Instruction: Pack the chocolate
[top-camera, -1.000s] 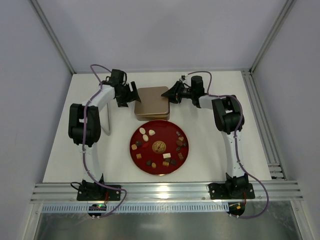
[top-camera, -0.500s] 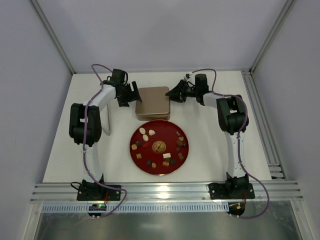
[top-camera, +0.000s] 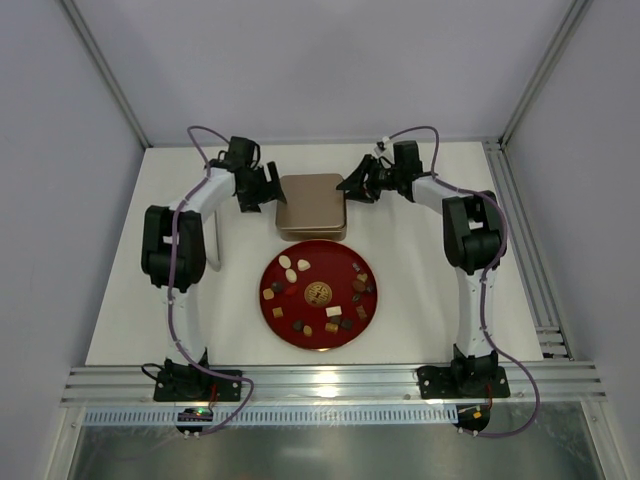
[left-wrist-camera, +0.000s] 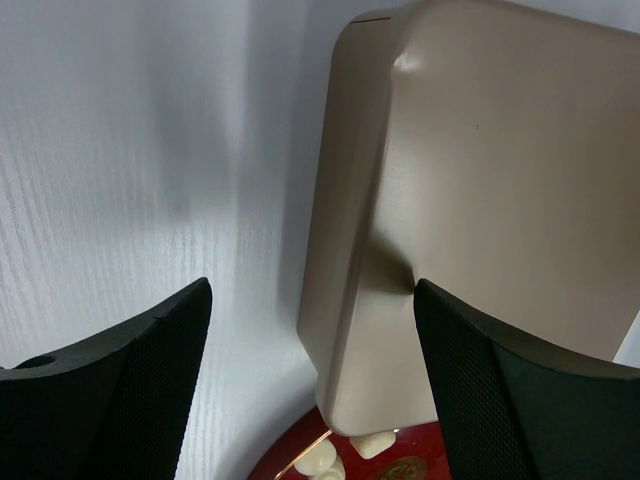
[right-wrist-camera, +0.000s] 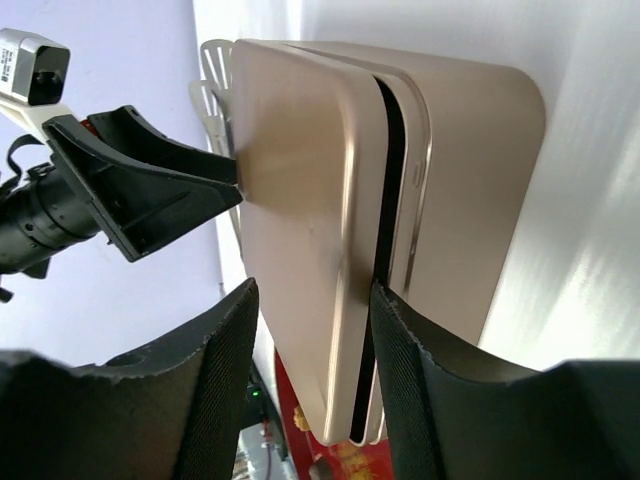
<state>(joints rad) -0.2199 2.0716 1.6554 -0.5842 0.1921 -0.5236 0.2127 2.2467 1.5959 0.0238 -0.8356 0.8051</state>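
The chocolate (top-camera: 300, 266) lies as several small dark, tan and cream pieces on a round red plate (top-camera: 318, 262) in mid-table. Cream pieces (left-wrist-camera: 372, 443) show under the tin's corner in the left wrist view. Behind the plate sits a gold tin (top-camera: 312, 205), its lid (right-wrist-camera: 300, 210) raised slightly off the base (right-wrist-camera: 470, 170) with a dark gap between. My left gripper (top-camera: 272, 187) is open at the tin's left edge, one finger (left-wrist-camera: 520, 400) resting on the lid (left-wrist-camera: 480, 170). My right gripper (top-camera: 352, 185) is open astride the lid's right edge.
A flat white object (top-camera: 212, 240) lies beside the left arm's elbow. The slotted heads of metal tongs lie behind the tin in the right wrist view. The frame's rail (top-camera: 545, 300) runs along the table's right side.
The right gripper's jaws have widened and it has drawn back to the right. The left gripper has barely moved, and the tin has shifted slightly right.
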